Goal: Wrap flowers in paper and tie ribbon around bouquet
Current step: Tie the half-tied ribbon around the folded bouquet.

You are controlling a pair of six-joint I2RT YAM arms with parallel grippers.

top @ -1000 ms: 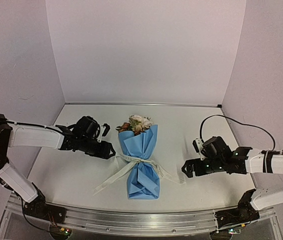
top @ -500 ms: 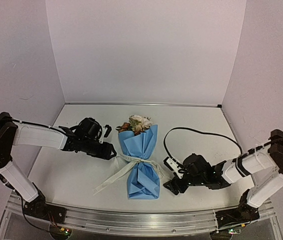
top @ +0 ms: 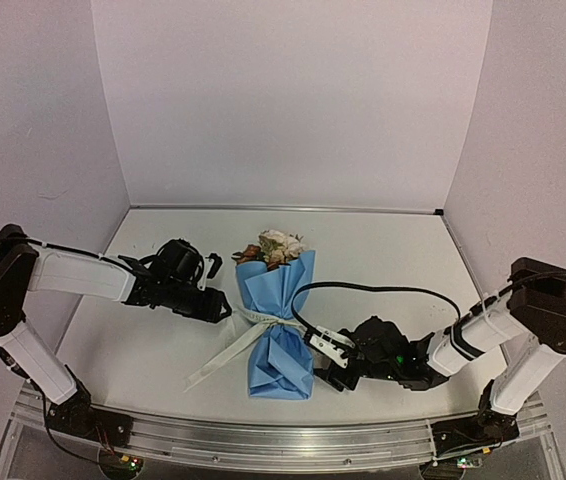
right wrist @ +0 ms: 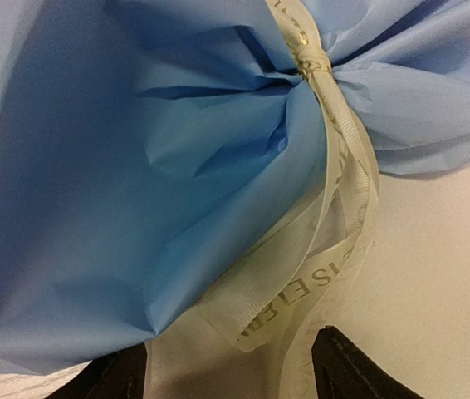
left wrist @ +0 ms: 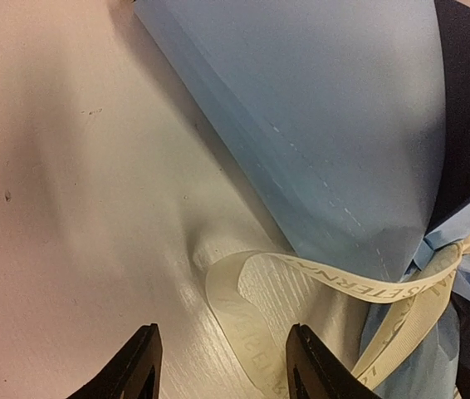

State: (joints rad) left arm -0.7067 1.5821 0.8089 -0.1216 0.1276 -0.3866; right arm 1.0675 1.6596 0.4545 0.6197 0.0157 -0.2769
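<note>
Bouquet (top: 281, 305) lies mid-frame on the counter (top: 393, 260), long axis bottom to top, blooms uppermost; right hand (top: 325, 362), half-open and empty, straddles the ribbon (right wrist: 301, 287) tail at lower right, nearer than the left hand (top: 221, 306), also open.

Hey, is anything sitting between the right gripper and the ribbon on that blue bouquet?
Nothing visible does. In the right wrist view the ribbon trails from the pinched waist of the bouquet and lies straight ahead of the right gripper, in line with the gap between its spread jaws, resting on the table.
</note>
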